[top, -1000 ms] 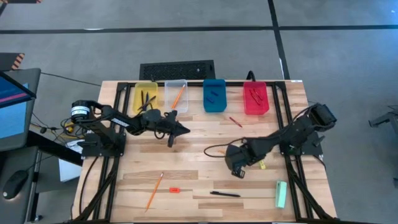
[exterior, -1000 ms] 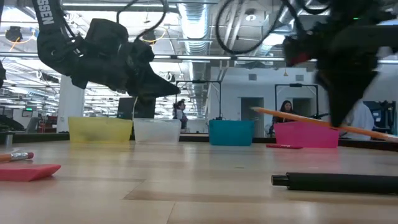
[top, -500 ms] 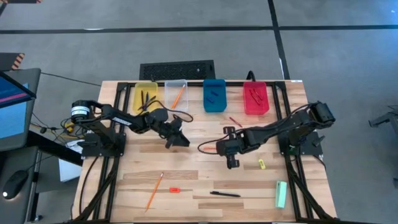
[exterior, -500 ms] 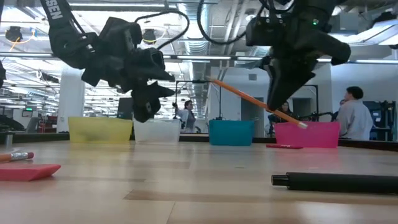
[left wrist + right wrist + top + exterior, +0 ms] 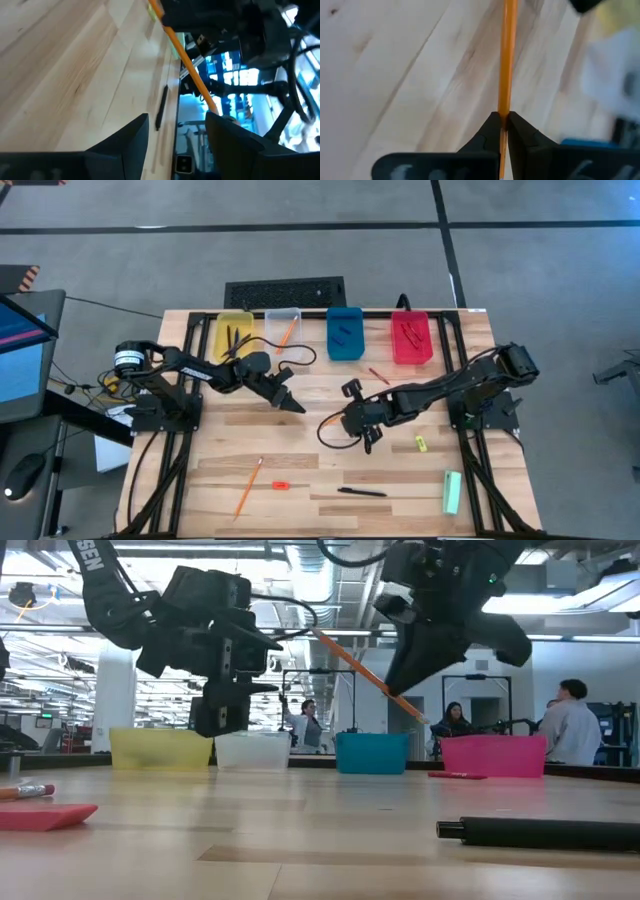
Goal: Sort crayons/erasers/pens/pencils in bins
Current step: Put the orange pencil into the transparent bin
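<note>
At the far edge of the wooden table (image 5: 330, 470) the four bins stand in a row: the yellow bin (image 5: 235, 335) holds dark pens, the clear bin (image 5: 283, 330) beside it holds one orange pencil, the blue bin (image 5: 345, 333) holds dark sticks, and the red bin (image 5: 411, 338) holds reddish crayons. The left gripper (image 5: 290, 402) hangs above the table just in front of the yellow and clear bins; in the left wrist view its two fingers (image 5: 120, 145) stand apart with nothing between them. The right gripper (image 5: 352, 402) hangs over the middle of the table, well in front of the blue bin; the right wrist view shows its jaws pinched narrow on a long orange pencil (image 5: 507, 60), and the low view shows that pencil (image 5: 365, 675) tilted in the air, clear of the table. On the near part of the table, from the left, lie another orange pencil (image 5: 248, 486), a small red-orange eraser (image 5: 281, 485) and a black pen (image 5: 362, 492). A reddish crayon (image 5: 377, 374) lies between the blue and red bins, just in front of them. A yellow eraser (image 5: 421, 444) lies near the right arm, and a pale green bar (image 5: 452, 491) lies near the table's right front corner.
</note>
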You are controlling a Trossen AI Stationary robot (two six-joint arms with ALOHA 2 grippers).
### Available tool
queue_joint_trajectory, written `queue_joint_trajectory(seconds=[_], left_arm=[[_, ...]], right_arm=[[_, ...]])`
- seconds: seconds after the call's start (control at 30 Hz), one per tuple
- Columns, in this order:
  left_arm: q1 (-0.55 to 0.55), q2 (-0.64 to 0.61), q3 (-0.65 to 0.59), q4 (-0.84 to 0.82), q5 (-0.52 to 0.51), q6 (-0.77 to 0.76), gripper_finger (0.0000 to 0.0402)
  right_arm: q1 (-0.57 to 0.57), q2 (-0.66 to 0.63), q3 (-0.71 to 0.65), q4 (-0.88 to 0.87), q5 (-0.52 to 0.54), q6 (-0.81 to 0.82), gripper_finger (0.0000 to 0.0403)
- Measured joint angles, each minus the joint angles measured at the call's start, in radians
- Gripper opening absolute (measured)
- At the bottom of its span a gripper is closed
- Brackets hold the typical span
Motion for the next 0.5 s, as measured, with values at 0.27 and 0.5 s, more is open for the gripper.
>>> queue_joint_trajectory(seconds=[0.27, 0.5], left_arm=[[0.0, 0.0, 0.009, 0.017, 0.0, -0.079, 0.0188], [-0.013, 0.0, 0.044, 0.017, -0.001, -0.085, 0.0188]], right_arm=[[-0.013, 0.0, 0.0, 0.185, 0.01, -0.323, 0.0024], [-0.02, 0.0, 0.0, 0.332, 0.078, -0.53, 0.0024]])
